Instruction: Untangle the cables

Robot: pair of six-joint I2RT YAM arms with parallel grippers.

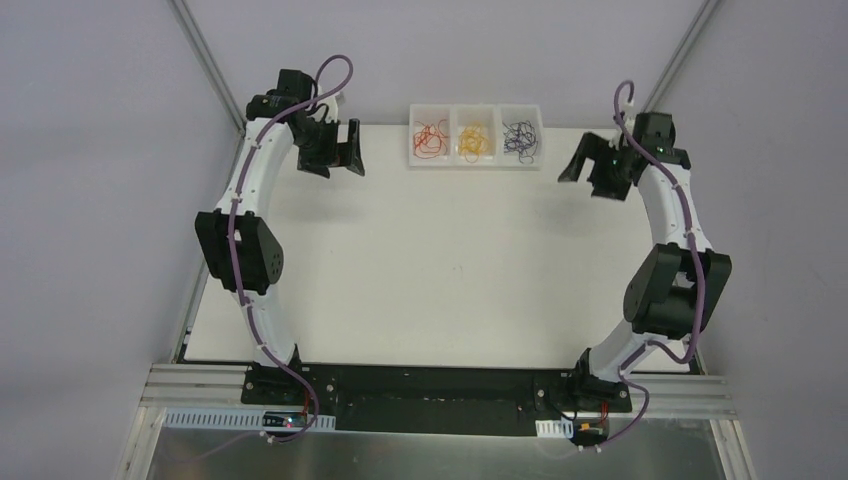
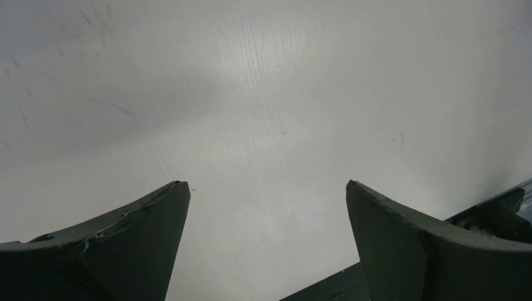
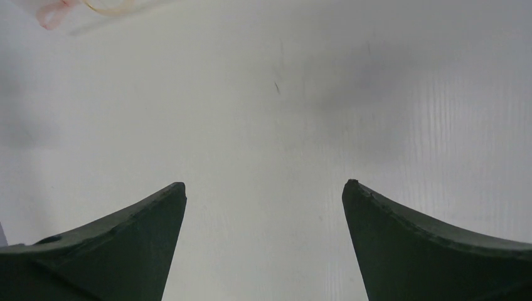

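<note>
Three bundles of thin cable lie in a white three-part tray [image 1: 476, 163] at the table's back edge: red cables [image 1: 431, 138] in the left part, yellow cables [image 1: 474, 140] in the middle, dark blue cables [image 1: 519, 139] in the right. My left gripper [image 1: 341, 160] is open and empty, raised left of the tray; its wrist view [image 2: 268, 185] shows bare table and the table's dark edge with a bit of the frame at lower right. My right gripper [image 1: 583, 163] is open and empty, raised right of the tray. Its wrist view [image 3: 264, 184] shows bare table and a blurred bit of the tray at top left.
The white table [image 1: 440, 270] stretches from the tray to the black base rail [image 1: 440, 385] at the near edge. Aluminium frame posts rise at the back left and back right corners.
</note>
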